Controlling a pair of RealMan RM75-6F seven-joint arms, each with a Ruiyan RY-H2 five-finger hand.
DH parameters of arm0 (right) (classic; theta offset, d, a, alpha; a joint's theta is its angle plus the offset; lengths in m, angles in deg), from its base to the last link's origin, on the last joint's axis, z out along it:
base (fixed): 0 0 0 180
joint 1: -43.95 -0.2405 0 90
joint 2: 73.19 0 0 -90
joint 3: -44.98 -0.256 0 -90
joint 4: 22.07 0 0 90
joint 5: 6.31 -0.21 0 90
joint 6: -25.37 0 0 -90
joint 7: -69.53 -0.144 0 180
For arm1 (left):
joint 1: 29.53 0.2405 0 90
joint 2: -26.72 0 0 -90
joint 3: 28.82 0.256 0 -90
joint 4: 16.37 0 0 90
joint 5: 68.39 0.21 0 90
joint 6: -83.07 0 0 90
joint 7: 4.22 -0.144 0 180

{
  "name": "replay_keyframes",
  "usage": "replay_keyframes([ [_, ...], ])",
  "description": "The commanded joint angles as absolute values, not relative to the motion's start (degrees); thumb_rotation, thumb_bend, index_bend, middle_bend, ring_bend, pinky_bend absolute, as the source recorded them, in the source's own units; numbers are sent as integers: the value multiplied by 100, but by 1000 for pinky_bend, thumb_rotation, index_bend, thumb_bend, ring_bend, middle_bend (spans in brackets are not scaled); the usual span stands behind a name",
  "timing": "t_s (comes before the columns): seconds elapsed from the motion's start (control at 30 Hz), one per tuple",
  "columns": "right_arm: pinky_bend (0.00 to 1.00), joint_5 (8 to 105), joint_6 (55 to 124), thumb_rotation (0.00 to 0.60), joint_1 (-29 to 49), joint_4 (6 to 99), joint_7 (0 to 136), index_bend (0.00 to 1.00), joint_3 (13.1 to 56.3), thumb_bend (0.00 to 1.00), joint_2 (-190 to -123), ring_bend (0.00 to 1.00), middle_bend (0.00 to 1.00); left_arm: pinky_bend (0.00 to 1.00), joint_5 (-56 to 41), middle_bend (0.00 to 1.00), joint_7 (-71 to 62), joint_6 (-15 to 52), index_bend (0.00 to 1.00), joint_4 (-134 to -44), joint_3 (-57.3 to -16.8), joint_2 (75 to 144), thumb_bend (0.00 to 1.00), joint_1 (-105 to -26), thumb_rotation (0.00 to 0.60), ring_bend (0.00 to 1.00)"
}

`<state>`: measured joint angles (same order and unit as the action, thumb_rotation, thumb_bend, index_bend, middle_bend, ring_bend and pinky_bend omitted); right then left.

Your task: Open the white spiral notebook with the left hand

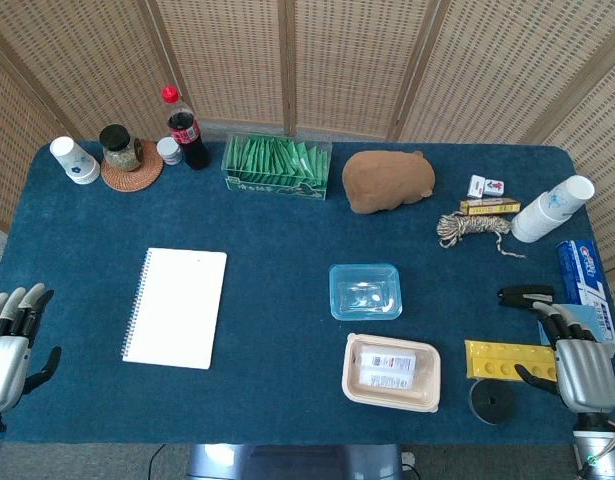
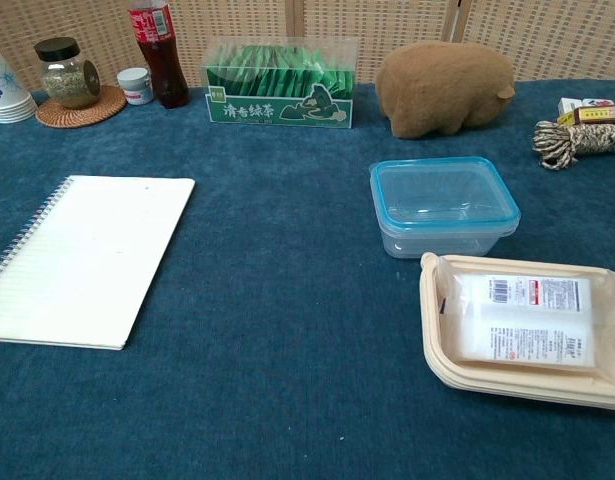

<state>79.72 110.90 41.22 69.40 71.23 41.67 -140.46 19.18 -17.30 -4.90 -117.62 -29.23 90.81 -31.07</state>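
The white spiral notebook (image 1: pixel 177 307) lies flat and closed on the blue table, its wire binding along the left edge; the chest view shows the notebook (image 2: pixel 82 258) at the left. My left hand (image 1: pixel 11 345) hovers at the table's front left corner, well left of the notebook, fingers apart and holding nothing. My right hand (image 1: pixel 579 362) sits at the front right corner, fingers apart, empty. Neither hand shows in the chest view.
Clear blue-lidded box (image 1: pixel 365 291) and beige tray (image 1: pixel 392 372) lie right of centre. At the back stand a green tea box (image 1: pixel 277 167), cola bottle (image 1: pixel 187 128), jar on a coaster (image 1: pixel 122 150), paper cups (image 1: pixel 75 160) and brown plush (image 1: pixel 387 180). A yellow strip (image 1: pixel 509 360) lies beside the right hand.
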Motion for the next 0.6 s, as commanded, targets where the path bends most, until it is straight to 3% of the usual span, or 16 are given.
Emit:
replay_keyframes([
  [0.03,305,7962,11075,600,4109,6947,7127,218,4156,157,-14048,167,228,0,1911,6,-1731,-468,46,-11761,-2916,9096,378,-3112,600,0],
  [0.37,306,7987,11048,600,4092,6859,7011,217,4178,157,-14118,167,227,0,2141,4,-1847,-318,46,-11824,-2740,9094,379,-3151,600,0],
  [0.6,305,8049,11175,600,4163,6817,6921,218,4214,158,-14122,167,227,0,2229,0,-2176,412,13,-11893,-2552,9353,373,-3457,600,0],
])
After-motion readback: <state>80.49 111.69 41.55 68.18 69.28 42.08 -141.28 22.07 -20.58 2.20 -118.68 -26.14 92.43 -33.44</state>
